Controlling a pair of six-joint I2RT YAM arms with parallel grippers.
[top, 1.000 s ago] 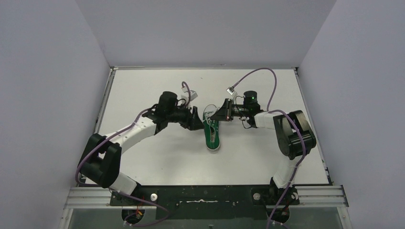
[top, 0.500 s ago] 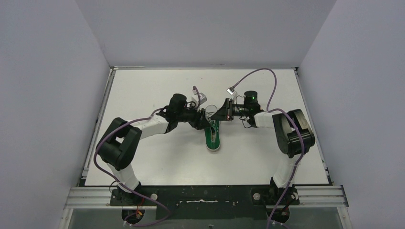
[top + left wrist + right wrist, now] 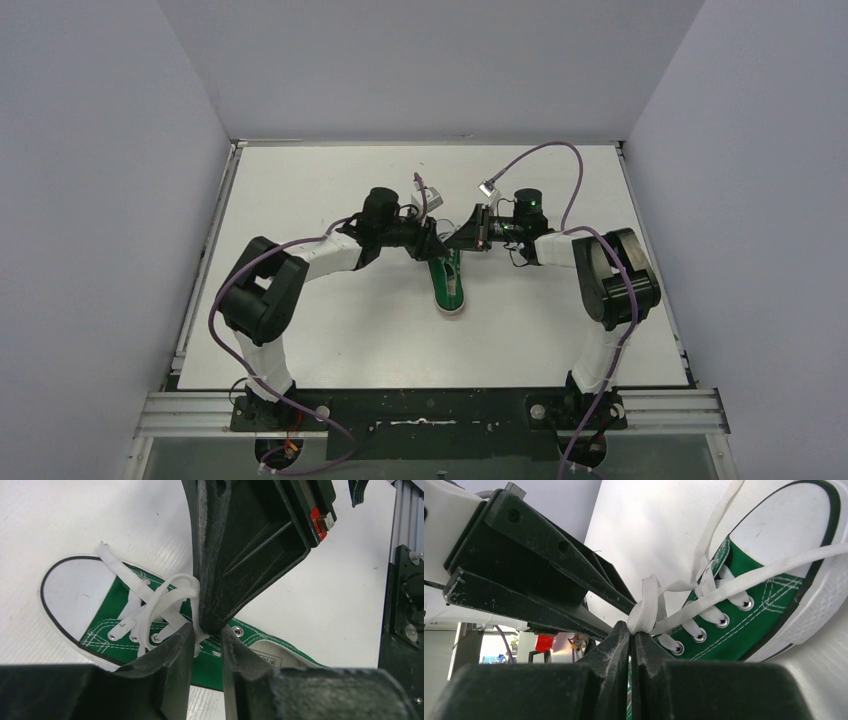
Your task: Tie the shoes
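**Green sneaker, two claws meeting over the laces**

Green canvas sneaker (image 3: 447,283) lies near the middle of the white table (image 3: 330,330). Its long axis runs near to far. The heel end points toward the arm bases, and the white toe cap is partly hidden under the two wrists.

Both arms reach in from their own sides and meet over the laced part of the shoe, so neither is clearly nearer. The right gripper (image 3: 630,630) has its fingers pressed together on a folded loop (image 3: 646,610) of the white laces (image 3: 150,610), lifted a little above the eyelets. One strand runs from that pinch across the toe cap and out of the picture.

The left gripper (image 3: 207,630) comes from the opposite side. Its fingers stand a narrow gap apart, and the tip of the right gripper pokes down right at that gap. A lace strand runs into the gap, but the pictures do not show whether the left fingers are clamped on it.

The coming move likely depends on this crossing. The two fingertips nearly touch, the loop sits between them, and the slack runs toward the toe. Pulling apart across the shoe's width, sideways to its long axis, would probably tighten a knot. It could also drag the light shoe.

No box, tray or other container shows.
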